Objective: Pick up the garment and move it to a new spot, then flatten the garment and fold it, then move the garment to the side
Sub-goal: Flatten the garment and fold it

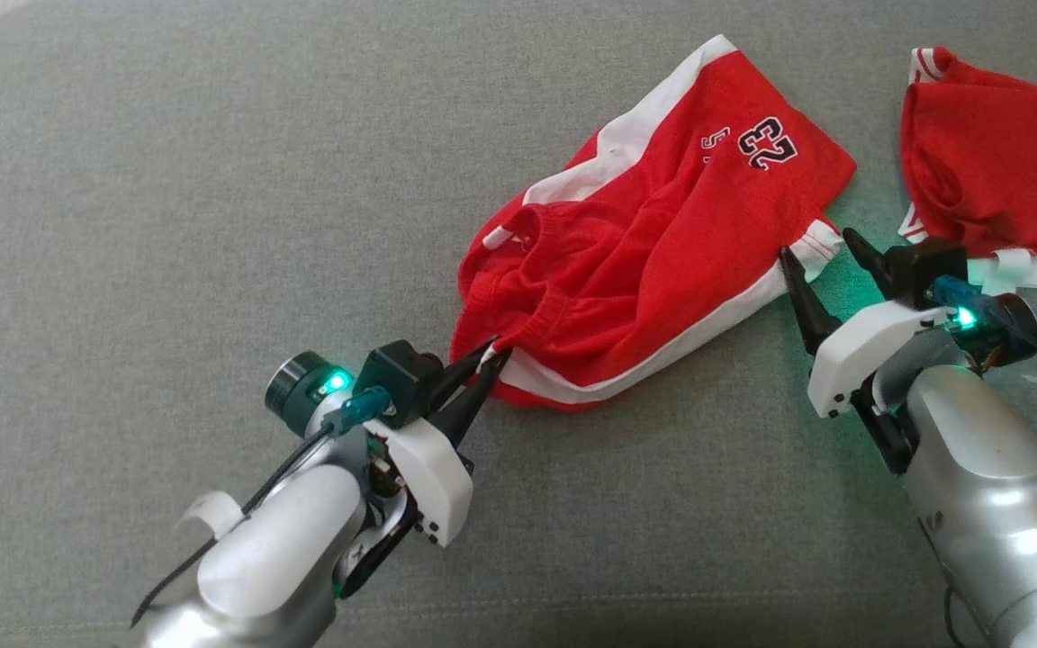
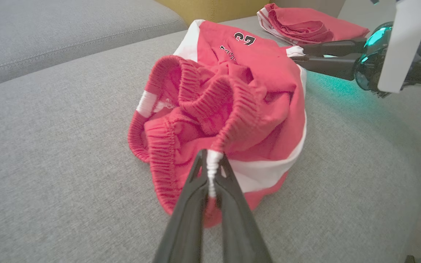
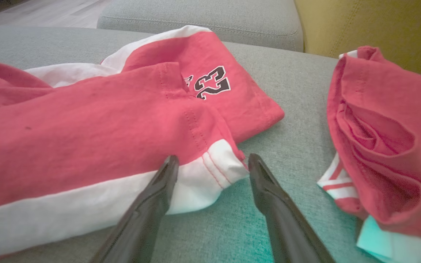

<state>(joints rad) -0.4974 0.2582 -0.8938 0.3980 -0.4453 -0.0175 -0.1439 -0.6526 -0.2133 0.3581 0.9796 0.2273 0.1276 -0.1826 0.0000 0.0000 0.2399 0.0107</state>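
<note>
Evidently we are at the flattening step. Left gripper (image 1: 493, 357) is pinched shut on the waistband end of the red shorts (image 1: 662, 234), which lie crumpled on the grey cushion (image 1: 167, 180). Right gripper (image 1: 816, 241) is spread wide, straddling the white hem corner. Next, we judge: close there, then draw the corners apart, sparing the second red garment (image 1: 996, 171) just beside.

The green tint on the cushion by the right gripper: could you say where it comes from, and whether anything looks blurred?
Head view: a green light on the right gripper tints the cushion. Right wrist view: the glow lies between the open fingers. Left wrist view: the left gripper, shut on the shorts, blurs near the lens.
</note>
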